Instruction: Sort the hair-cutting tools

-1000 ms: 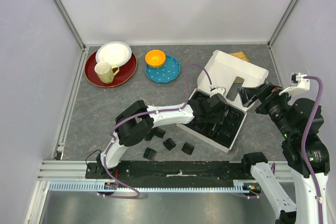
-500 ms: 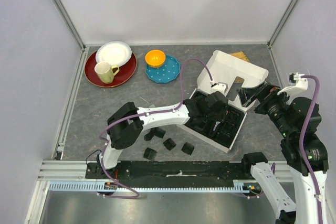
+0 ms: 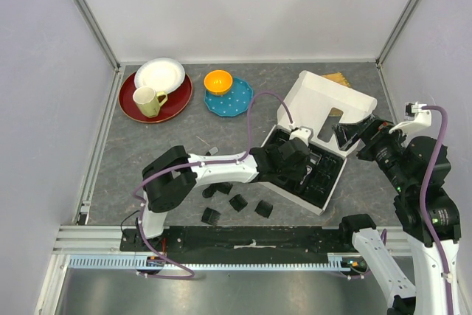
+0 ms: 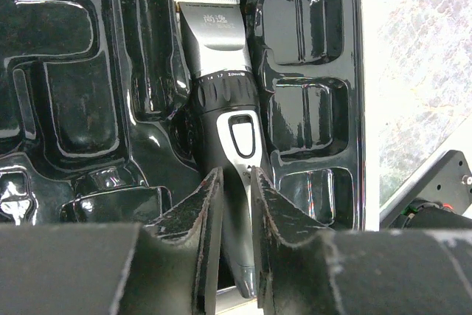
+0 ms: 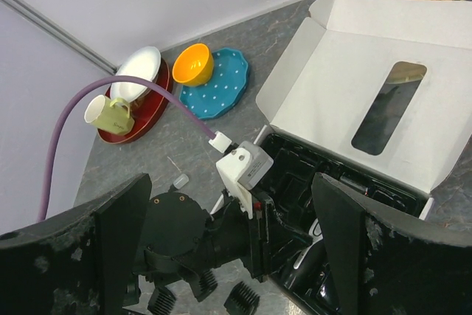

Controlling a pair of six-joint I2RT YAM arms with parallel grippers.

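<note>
Clipper (image 4: 221, 108) sits in its slot in the black tray (image 4: 310, 108), blade end at 12 o'clock in the left wrist view, inside the white box (image 3: 324, 97) at 3 o'clock on the table (image 3: 147, 160). Over the last second the left arm dropped its elbow toward 8 o'clock and raised its wrist a little over the tray. The left gripper (image 4: 234, 182) now sits over the clipper's tail end. Its fingers (image 4: 206, 212) have drawn in to a narrow slit with the handle showing through. Can't tell whether the pads are actually biting or just hovering above it. My read: the clipper is already laid in its slot, not being picked, so the sort of that item looks done. Right gripper (image 5: 232, 256) hangs at 3 o'clock past the box lid, fingers spread wide, nothing in them, unchanged. Four comb attachments (image 3: 237, 202) lie loose at 6 o'clock near the arm bases, untouched, well clear of the tray. Cylinder and cord: can't pick them out. At 10–11 o'clock sit a mug (image 3: 147, 100) and white plate (image 3: 160, 75) on a red plate (image 3: 177, 105), plus an orange bowl (image 3: 218, 81) on a blue dotted plate (image 3: 234, 101). The table is grey stone-pattern, with plain pale wall panels on an aluminium frame on three sides.
</note>
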